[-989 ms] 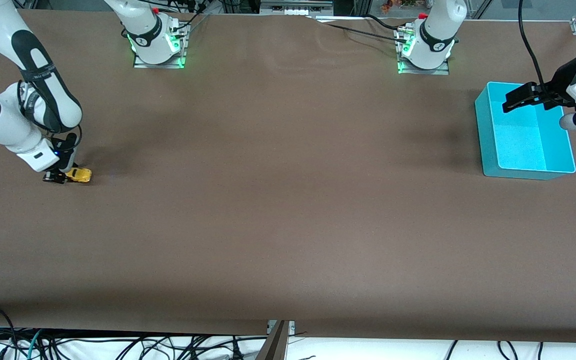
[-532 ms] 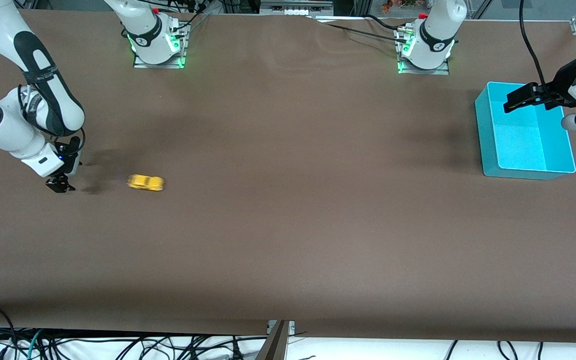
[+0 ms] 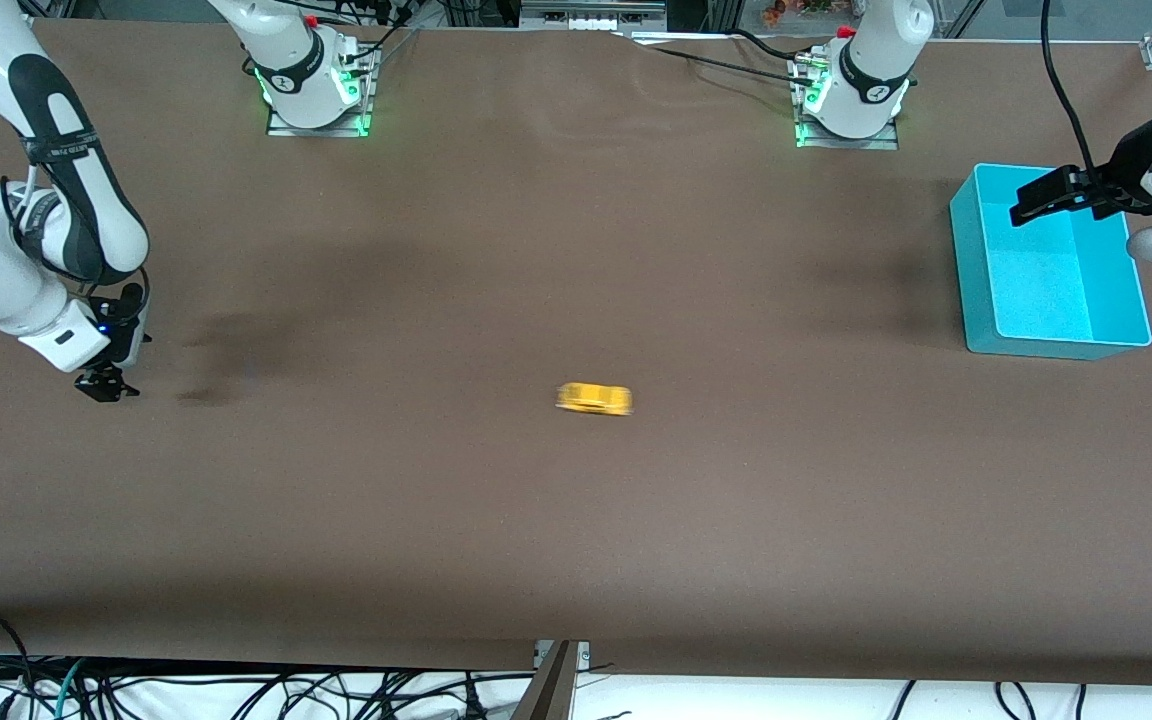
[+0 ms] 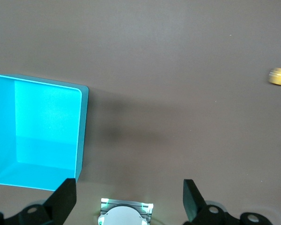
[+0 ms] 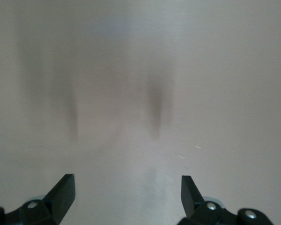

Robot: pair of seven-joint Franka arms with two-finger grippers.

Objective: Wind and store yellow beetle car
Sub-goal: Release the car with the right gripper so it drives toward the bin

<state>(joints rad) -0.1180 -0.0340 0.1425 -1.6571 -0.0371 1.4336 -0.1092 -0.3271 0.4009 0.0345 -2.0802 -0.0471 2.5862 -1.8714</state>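
Observation:
The yellow beetle car (image 3: 594, 399) rolls free on the brown table, near its middle, blurred by motion. It also shows in the left wrist view (image 4: 280, 77). The turquoise bin (image 3: 976, 240) stands at the left arm's end of the table and looks empty; it shows in the left wrist view (image 4: 79, 136) too. My right gripper (image 3: 106, 386) is open and empty, just above the table at the right arm's end. My left gripper (image 3: 1036, 197) is open and empty over the bin.
The two arm bases (image 3: 314, 85) (image 3: 851, 100) stand along the table's edge farthest from the front camera. Cables lie off the table's near edge (image 3: 236, 690).
The car has left my right gripper and rolled across the table toward the left arm's end. My right gripper has opened and drawn back a little. The left gripper has barely moved.

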